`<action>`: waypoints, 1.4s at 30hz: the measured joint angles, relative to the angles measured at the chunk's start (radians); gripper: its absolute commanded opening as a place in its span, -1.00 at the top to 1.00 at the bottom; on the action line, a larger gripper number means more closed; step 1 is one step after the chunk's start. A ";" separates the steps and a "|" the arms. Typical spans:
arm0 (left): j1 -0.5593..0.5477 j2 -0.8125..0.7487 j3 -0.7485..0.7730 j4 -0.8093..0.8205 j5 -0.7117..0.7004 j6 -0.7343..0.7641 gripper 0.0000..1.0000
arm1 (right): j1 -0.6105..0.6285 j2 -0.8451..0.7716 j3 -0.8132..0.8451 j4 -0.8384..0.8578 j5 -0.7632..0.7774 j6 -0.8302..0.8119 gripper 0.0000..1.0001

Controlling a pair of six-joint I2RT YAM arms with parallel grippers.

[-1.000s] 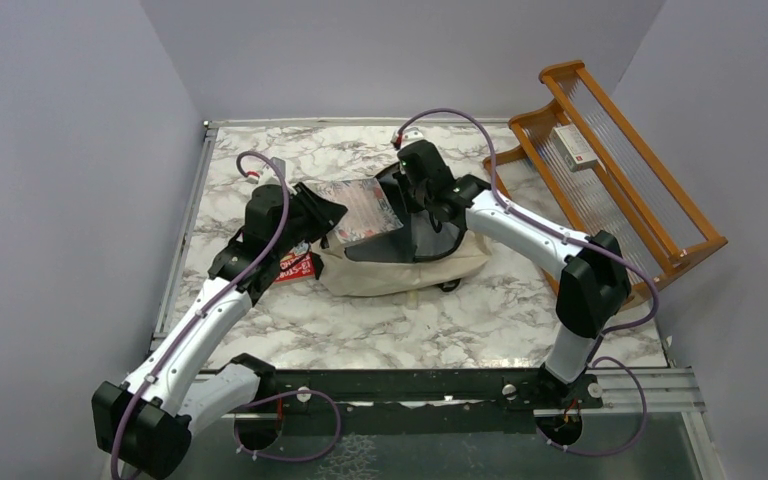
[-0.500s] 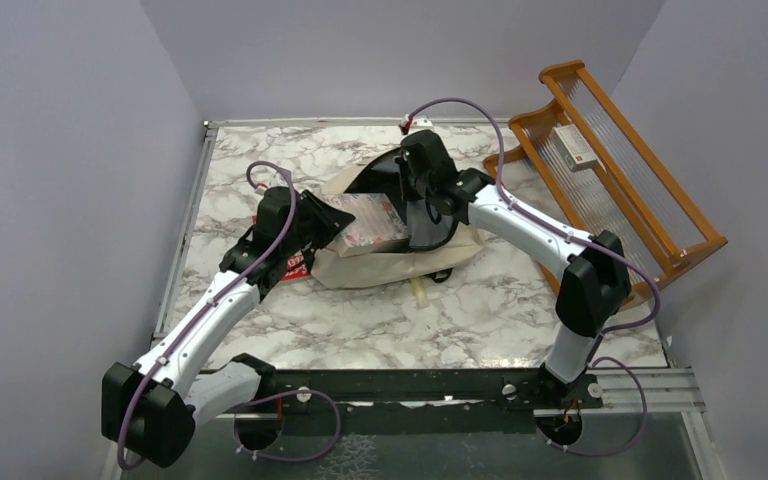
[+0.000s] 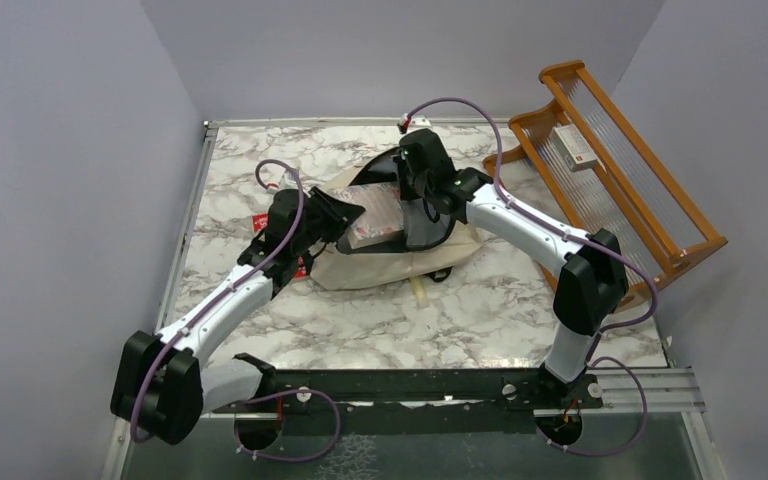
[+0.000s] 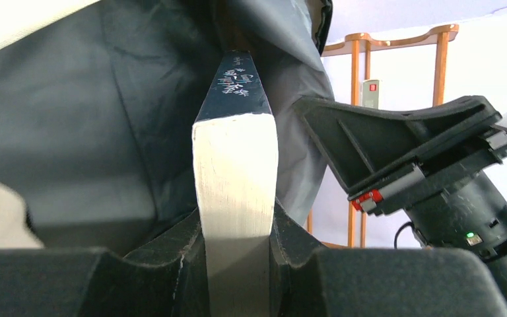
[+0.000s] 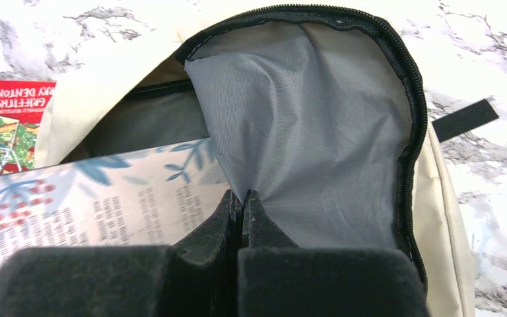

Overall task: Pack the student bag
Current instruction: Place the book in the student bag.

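Observation:
The student bag (image 3: 390,262) is a beige backpack lying mid-table with its mouth held open. My right gripper (image 3: 415,195) is shut on the grey lining of the raised flap (image 5: 317,125), pinching the fabric at its fingertips (image 5: 241,198). My left gripper (image 3: 343,215) is shut on a thick book with a floral cover (image 3: 372,222). In the left wrist view its pale page edge (image 4: 236,172) stands between my jaws, and its far end is inside the bag's grey interior (image 4: 92,119). The book's cover (image 5: 105,205) lies under the flap in the right wrist view.
A red-covered book (image 5: 10,125) lies on the marble table beside the bag's left side, partly under my left arm (image 3: 298,266). A wooden rack (image 3: 610,170) holding a small box (image 3: 575,146) stands at the right. Grey walls close in left and behind.
My left arm has pushed the floral book rightward, deeper into the bag's mouth. The right gripper lifted the flap back and has since held still.

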 measured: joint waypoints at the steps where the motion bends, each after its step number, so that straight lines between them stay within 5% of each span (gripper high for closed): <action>1: -0.002 0.025 -0.004 0.041 0.003 0.000 1.00 | 0.000 0.000 0.000 0.003 -0.007 0.004 0.99; 9: -0.024 0.222 0.000 0.269 0.031 0.013 1.00 | 0.000 0.000 0.000 0.013 -0.055 0.035 0.99; 26: -0.113 0.661 0.194 0.486 0.079 0.029 1.00 | -0.004 -0.019 -0.031 0.036 -0.077 0.075 0.99; 27: -0.115 0.678 0.208 0.492 0.085 0.029 0.94 | -0.004 -0.024 -0.036 0.037 -0.073 0.075 0.99; 32: -0.121 0.757 0.272 0.521 0.124 0.042 -0.03 | -0.004 -0.051 -0.069 0.047 -0.039 0.071 0.99; 36: -0.121 0.789 0.288 0.542 0.158 0.055 -0.41 | -0.010 -0.063 -0.092 0.053 -0.017 0.064 0.99; 38: -0.121 0.798 0.289 0.545 0.170 0.063 -0.88 | -0.018 -0.068 -0.099 0.057 -0.016 0.063 0.99; 42: -0.121 0.808 0.289 0.534 0.180 0.073 -0.97 | -0.039 -0.072 -0.106 0.060 -0.016 0.060 0.99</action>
